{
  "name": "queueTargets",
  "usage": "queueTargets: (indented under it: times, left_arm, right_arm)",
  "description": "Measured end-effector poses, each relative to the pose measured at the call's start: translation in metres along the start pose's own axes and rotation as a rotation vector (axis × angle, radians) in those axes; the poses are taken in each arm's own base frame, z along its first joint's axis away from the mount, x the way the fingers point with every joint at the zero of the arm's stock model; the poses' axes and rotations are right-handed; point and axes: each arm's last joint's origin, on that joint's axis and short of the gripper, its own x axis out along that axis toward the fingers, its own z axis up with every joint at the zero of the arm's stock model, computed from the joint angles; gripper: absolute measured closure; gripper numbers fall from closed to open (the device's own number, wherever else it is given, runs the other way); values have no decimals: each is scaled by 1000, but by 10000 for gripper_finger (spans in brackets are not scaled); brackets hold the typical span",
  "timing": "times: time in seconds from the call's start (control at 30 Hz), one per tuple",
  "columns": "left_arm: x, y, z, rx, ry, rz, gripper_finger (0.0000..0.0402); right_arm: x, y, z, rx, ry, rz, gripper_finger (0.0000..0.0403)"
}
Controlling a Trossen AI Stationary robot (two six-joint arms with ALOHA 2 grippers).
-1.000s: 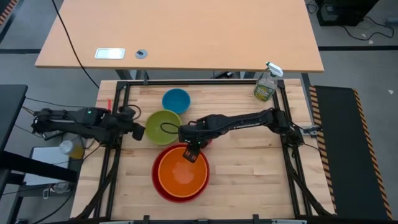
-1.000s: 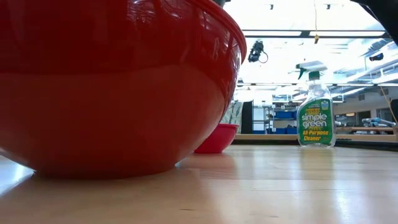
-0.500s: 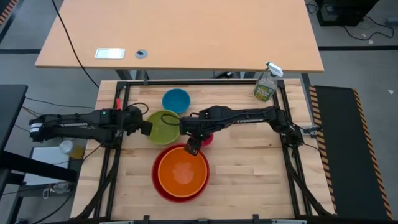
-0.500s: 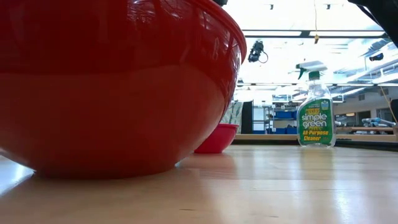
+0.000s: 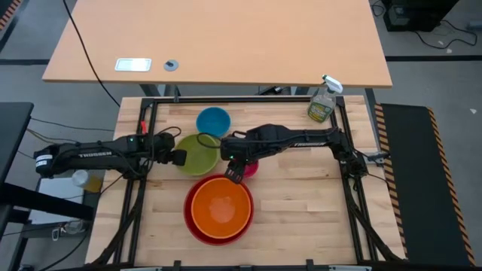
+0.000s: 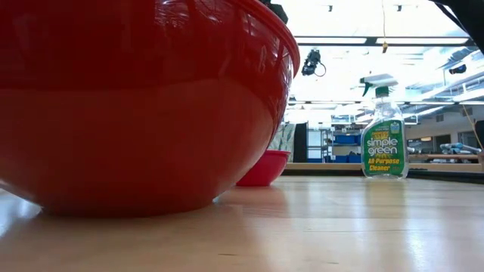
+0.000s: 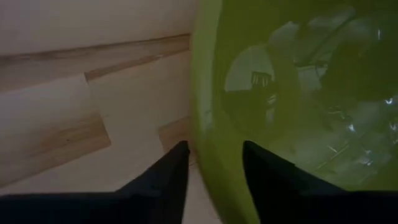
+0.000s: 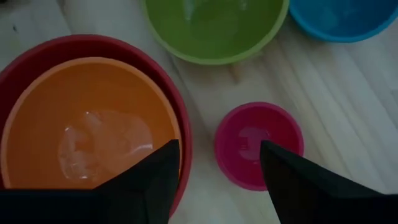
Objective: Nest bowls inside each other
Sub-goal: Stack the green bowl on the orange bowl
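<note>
The orange bowl sits nested in the red bowl on the table's near middle. Farther back, the lime green bowl, the blue bowl and the magenta bowl each rest on their bases. My left gripper is at the green bowl's left rim, open, with one finger outside the wall and one inside. My right gripper hangs open and empty above the gap between the red bowl's far rim and the magenta bowl. My left gripper stands astride the lime green bowl's left rim, slanting down from the table's left. One finger is outside the wall and the other inside. Whether either finger touches the wall, I cannot tell. The bowl rests on the table.
A clear spray bottle stands at the far right corner. A black frame borders the table. The right arm reaches across the middle from the right. Bare wood lies at the near right.
My left gripper has gone down and toward the table's right, reaching the green bowl's left rim. My right gripper has risen and drawn back toward the far edge, off the orange bowl. The bowls have stayed in place.
</note>
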Motion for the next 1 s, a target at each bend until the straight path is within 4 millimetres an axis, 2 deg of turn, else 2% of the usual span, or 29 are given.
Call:
queueTargets:
  times: [0.23, 0.3, 0.63, 0.8, 1.0]
  left_arm:
    - [0, 1, 0, 10, -9, 21, 370]
    - [0, 2, 0, 13, -8, 22, 390]
    - [-2, 1, 1, -7, -27, 42, 394]
    - [-14, -10, 8, 18, -55, -2, 393]
    - [-45, -34, 22, 89, -113, -89, 393]
  right_arm:
    - [0, -1, 0, -3, -4, -9, 175]
    - [0, -1, 0, -2, -9, -17, 175]
    - [0, -1, 0, 3, -11, -20, 175]
    - [-3, -5, 2, 63, -17, -21, 175]
    - [-35, -27, 8, 123, -112, -59, 176]
